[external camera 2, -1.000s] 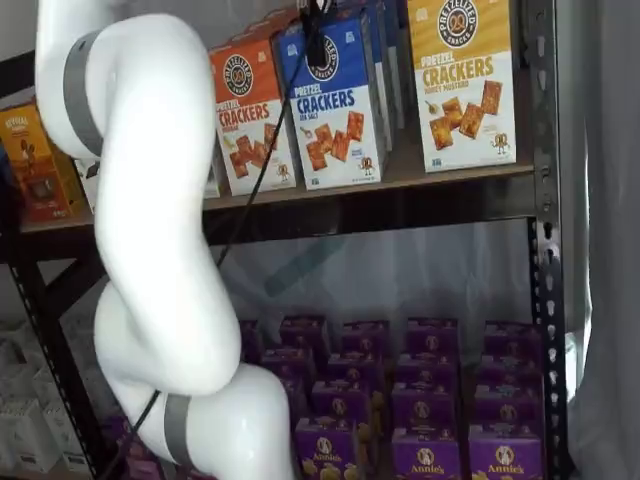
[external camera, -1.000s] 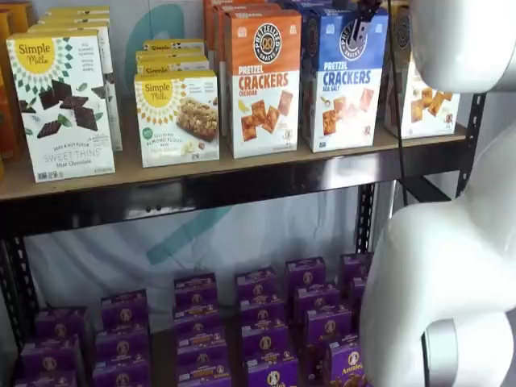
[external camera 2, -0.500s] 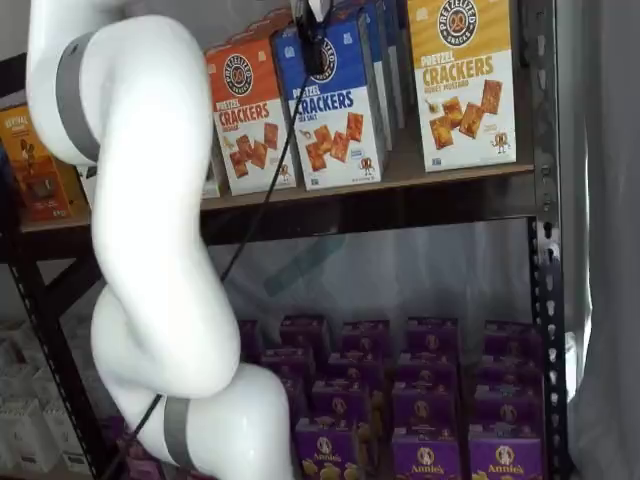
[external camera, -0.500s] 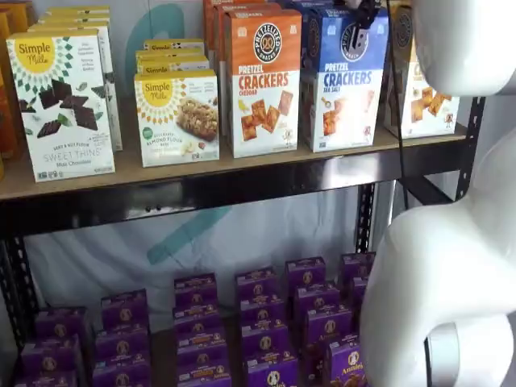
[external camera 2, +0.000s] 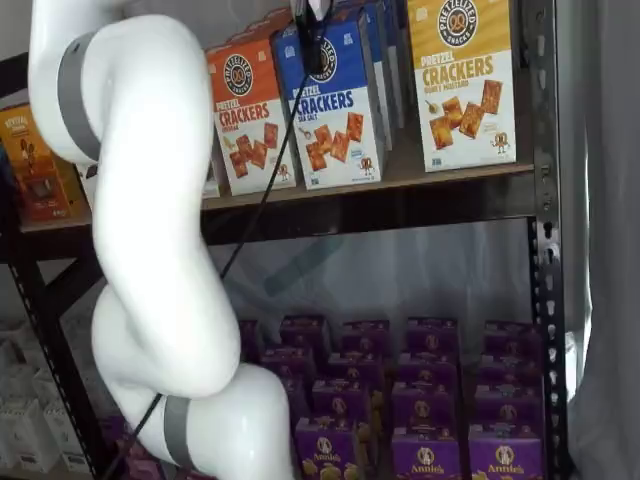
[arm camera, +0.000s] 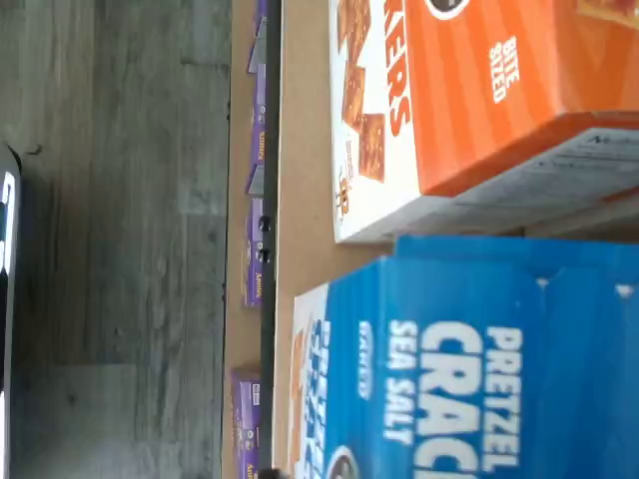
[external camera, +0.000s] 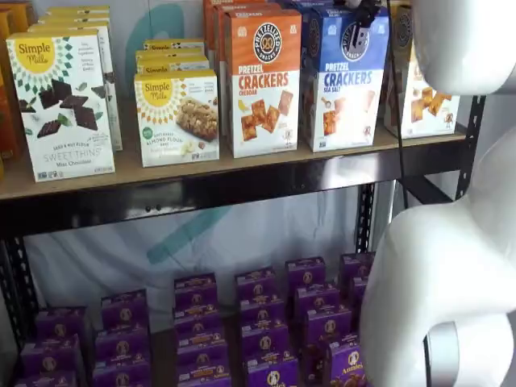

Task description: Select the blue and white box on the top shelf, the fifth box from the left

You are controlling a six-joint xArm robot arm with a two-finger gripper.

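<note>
On the top shelf (external camera: 242,165), the blue and white box (external camera: 345,89) stays unmoved.

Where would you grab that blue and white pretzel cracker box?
By the top of the blue and white box, from above, pinching front and back faces. It stands upright with the orange-topped carton close beside it, so the sides are hemmed in; the tool hangs there.

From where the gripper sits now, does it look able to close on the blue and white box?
Probably yes: the gripper hangs at the top front of the blue and white box, nothing between them. The orange carton stands close alongside.
</note>
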